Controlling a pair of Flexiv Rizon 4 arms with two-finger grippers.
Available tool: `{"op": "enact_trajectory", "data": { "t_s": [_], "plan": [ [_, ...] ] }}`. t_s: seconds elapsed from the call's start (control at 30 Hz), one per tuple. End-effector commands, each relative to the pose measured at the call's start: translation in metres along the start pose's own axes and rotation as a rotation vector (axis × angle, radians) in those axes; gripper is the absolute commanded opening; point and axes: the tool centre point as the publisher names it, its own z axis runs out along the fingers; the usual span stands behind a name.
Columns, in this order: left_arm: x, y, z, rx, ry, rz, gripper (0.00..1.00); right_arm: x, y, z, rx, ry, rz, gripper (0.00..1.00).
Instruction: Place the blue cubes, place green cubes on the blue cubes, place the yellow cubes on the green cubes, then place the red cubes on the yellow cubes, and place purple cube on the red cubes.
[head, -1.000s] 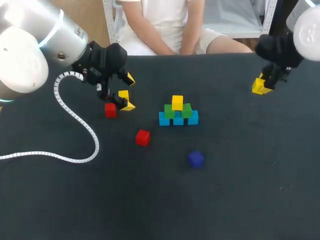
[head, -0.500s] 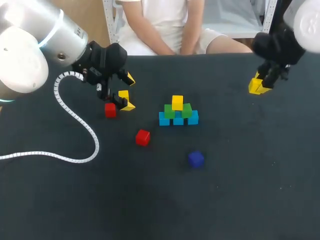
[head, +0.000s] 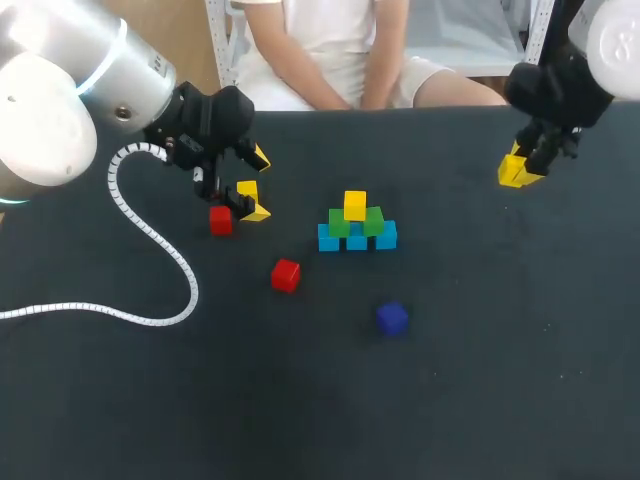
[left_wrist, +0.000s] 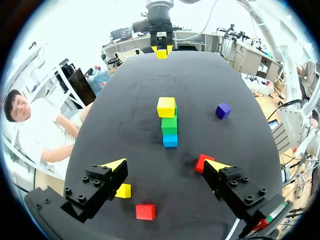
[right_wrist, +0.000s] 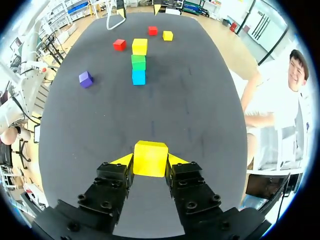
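Left of the blue-green pyramid (head: 356, 225) topped with yellow, the left gripper (left_wrist: 166, 165) hangs wide open and holds nothing, over a loose yellow cube (head: 247, 190) and a red cube (head: 221, 220). A second red cube (head: 285, 275) and the purple cube (head: 392, 318) lie in front of the pyramid. Well to its right, the right gripper (head: 520, 170) pinches a bright, square-edged held yellow cube (right_wrist: 150, 157).

Our left arm (head: 60, 100) was thick and silver-white, ringed with a pale-blue glowing band, and a white coiled cable (head: 190, 288) ran from it. Our left gripper (left_wrist: 166, 165) and right gripper (right_wrist: 150, 161) were black, screw-studded, with yellow fingertips.
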Motion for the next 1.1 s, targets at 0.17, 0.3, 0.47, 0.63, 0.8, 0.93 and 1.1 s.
{"op": "enact_trajectory", "data": {
  "t_s": [0.17, 0.3, 0.47, 0.63, 0.8, 0.93, 1.1],
  "plan": [
    [0.001, 0.0, 0.0, 0.001, -0.001, 0.001, 1.0, 0.0, 0.0, 0.0, -0.001, -0.002, 0.0, 0.0],
    [0.001, 0.0, 0.0, 0.001, -0.001, 0.001, 1.0, -0.011, 0.008, 0.004, -0.011, 0.014, -0.035, 0.0],
    [0.001, 0.0, 0.0, 0.001, -0.001, 0.001, 1.0, -0.035, 0.026, 0.009, -0.023, 0.073, -0.098, 0.0],
    [0.001, 0.0, 0.0, 0.001, -0.001, 0.001, 1.0, -0.05, 0.033, 0.011, -0.03, 0.151, -0.14, 0.0],
    [0.001, 0.0, 0.0, 0.001, -0.001, 0.001, 1.0, -0.062, 0.038, 0.012, -0.035, 0.199, -0.176, 0.0],
    [0.001, 0.0, 0.0, 0.001, -0.001, 0.001, 1.0, -0.07, 0.041, 0.017, -0.045, 0.204, -0.204, 0.0],
    [0.001, 0.0, 0.0, 0.001, -0.001, 0.001, 1.0, -0.083, 0.043, 0.022, -0.047, 0.19, -0.22, 0.0]
  ]
}}
